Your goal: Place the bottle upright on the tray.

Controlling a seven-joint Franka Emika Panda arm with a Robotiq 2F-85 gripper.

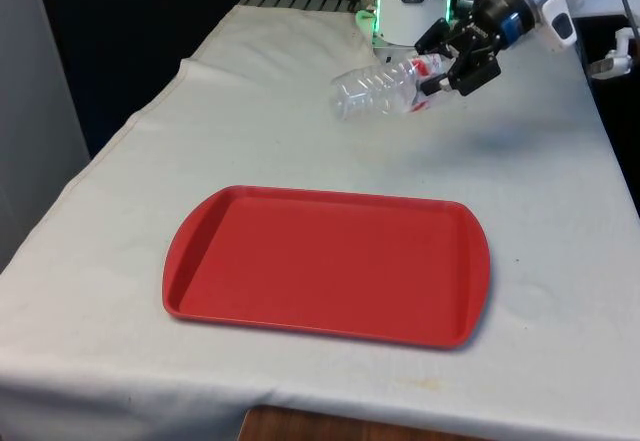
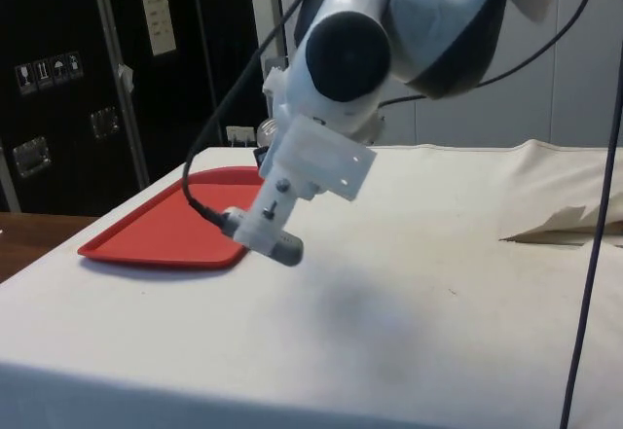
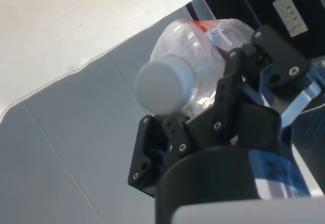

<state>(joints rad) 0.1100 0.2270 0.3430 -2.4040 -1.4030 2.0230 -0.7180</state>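
Note:
A clear plastic bottle (image 1: 372, 91) with a red-and-white label hangs on its side above the far end of the table, its base towards the front view's left. My gripper (image 1: 443, 67) is shut on its neck end. In the wrist view the pale cap (image 3: 165, 84) faces the camera and the black fingers (image 3: 231, 89) clamp the bottle (image 3: 203, 41) just behind it. The red tray (image 1: 325, 199) lies flat and bare on the white cloth, nearer the front edge, well apart from the bottle. From the side, the tray (image 2: 161, 232) sits beyond the arm.
The white cloth (image 1: 560, 221) runs wide behind the tray and to both sides of it. The robot's base (image 1: 400, 11) stands right behind the gripper. A fold in the cloth (image 2: 555, 225) lies at the side view's right. The table's front edge (image 1: 330, 416) is close to the tray.

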